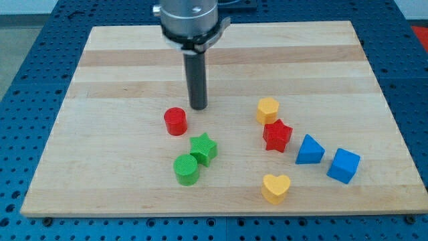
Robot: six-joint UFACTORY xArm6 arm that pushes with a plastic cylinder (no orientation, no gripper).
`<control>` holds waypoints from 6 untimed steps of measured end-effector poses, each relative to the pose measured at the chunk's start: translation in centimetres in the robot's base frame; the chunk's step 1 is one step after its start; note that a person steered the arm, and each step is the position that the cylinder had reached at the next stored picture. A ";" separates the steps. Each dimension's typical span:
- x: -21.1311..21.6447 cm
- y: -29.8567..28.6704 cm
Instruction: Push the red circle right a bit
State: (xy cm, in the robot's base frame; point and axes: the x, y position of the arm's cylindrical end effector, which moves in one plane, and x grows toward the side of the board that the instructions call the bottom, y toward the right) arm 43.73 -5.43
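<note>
The red circle (pixel 175 121) is a short red cylinder standing left of the board's middle. My tip (pixel 198 107) rests on the board just above and to the right of it, a small gap apart, not touching. The dark rod rises from the tip to the arm's grey mount at the view's top.
A green star (pixel 203 148) and a green circle (pixel 186 169) lie just below the red circle. To the right are a yellow hexagon (pixel 267 110), a red star (pixel 277 136), a blue triangle (pixel 309 150), a blue cube (pixel 344 165) and a yellow heart (pixel 275 188). The wooden board (pixel 120 60) sits on a blue perforated table.
</note>
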 end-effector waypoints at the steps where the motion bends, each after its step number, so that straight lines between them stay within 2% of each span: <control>1: 2.6 -3.0; 2: 4.9 -5.7; 3: 4.7 -6.4; 4: 2.7 -7.5; 5: 3.5 -11.5; 6: 6.3 -12.9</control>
